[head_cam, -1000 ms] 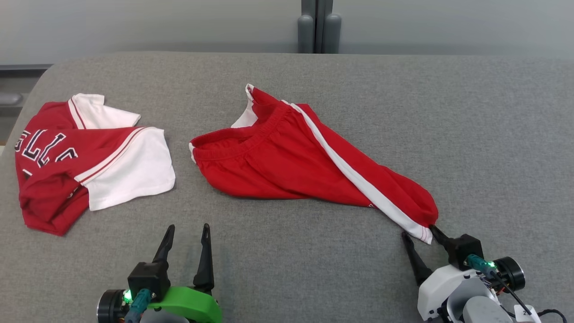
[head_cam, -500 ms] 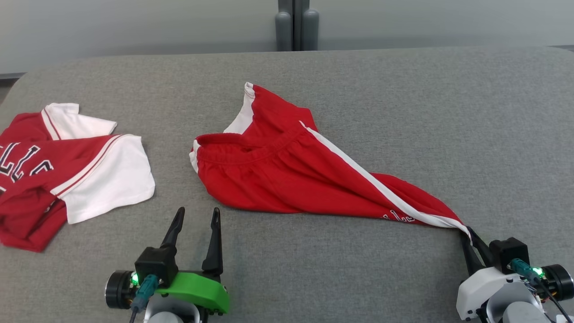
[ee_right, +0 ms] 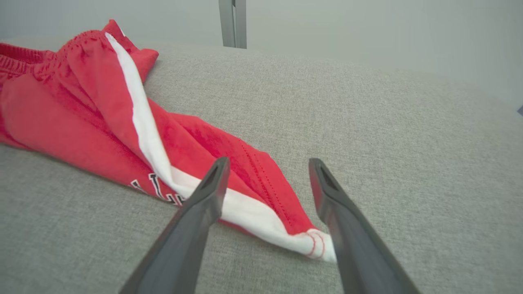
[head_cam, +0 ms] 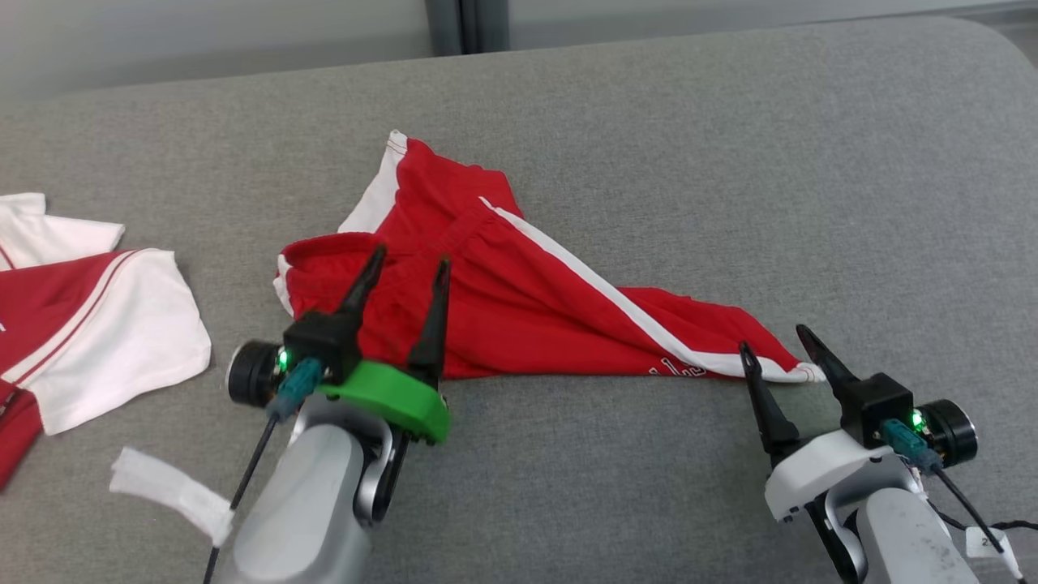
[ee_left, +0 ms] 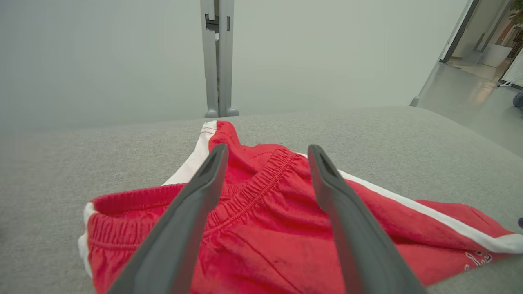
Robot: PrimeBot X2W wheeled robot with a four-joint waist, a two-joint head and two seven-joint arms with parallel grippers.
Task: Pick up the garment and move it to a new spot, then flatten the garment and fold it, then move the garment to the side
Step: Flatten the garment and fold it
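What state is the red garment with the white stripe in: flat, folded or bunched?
Bunched, neither flat nor folded: the garment lies rumpled on the grey surface, waistband puckered, one corner drawn to a point.

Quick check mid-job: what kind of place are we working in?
Likely an indoor lab or office test space: a grey fabric-covered surface, a plain pale partition wall with a grey post, and a glossy corridor floor beyond.

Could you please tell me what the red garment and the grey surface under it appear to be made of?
Red garment: probably a soft, matte cotton-like knit; it drapes in folds and has a gathered elastic waistband and stitched hems. Grey surface: seemingly a matte woven or felt-like cloth cover, going by its fine flecked texture.
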